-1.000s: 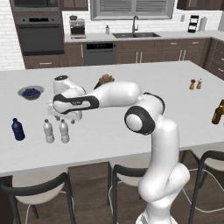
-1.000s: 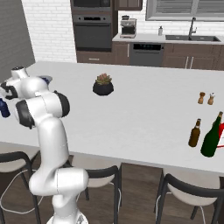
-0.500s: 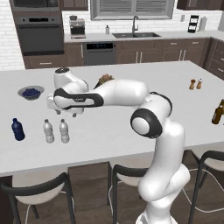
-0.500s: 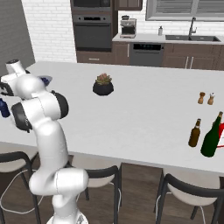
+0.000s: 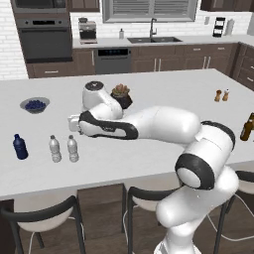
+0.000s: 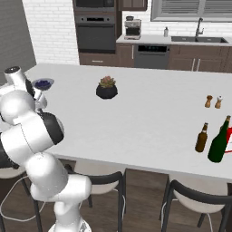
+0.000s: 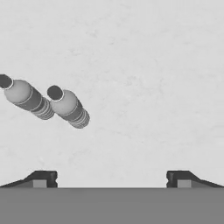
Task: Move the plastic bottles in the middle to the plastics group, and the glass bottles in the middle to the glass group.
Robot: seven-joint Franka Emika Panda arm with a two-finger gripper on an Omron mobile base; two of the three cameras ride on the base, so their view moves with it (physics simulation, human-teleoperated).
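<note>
From the left base view, the robot's gripper (image 5: 74,124) hangs above the white counter (image 5: 163,94) with its jaws hidden behind the hand, so their spread cannot be read from this side. Just below it and slightly to the camera's left, two small clear plastic bottles (image 5: 55,149) (image 5: 73,148) with dark grey caps stand upright side by side, close together but apart from the hand. A dark blue bottle (image 5: 19,147) stands further out on that same side. Far off to the other side, at the counter's right edge, a brown glass bottle (image 5: 247,128) is partly cut off by the frame.

From the right base view, the amber bottle (image 6: 201,137) and the taller dark green wine bottle (image 6: 219,140) stand upright, next to each other, well apart from the arm at the frame's left.

In the hand view, the jaws stand wide open, one finger tip (image 7: 41,178) at each side of the frame, holding and touching nothing. The two clear bottles (image 7: 26,98) (image 7: 68,106) sit beyond the left finger tip, outside the gap between the jaws, over bare counter (image 7: 153,65).
</note>
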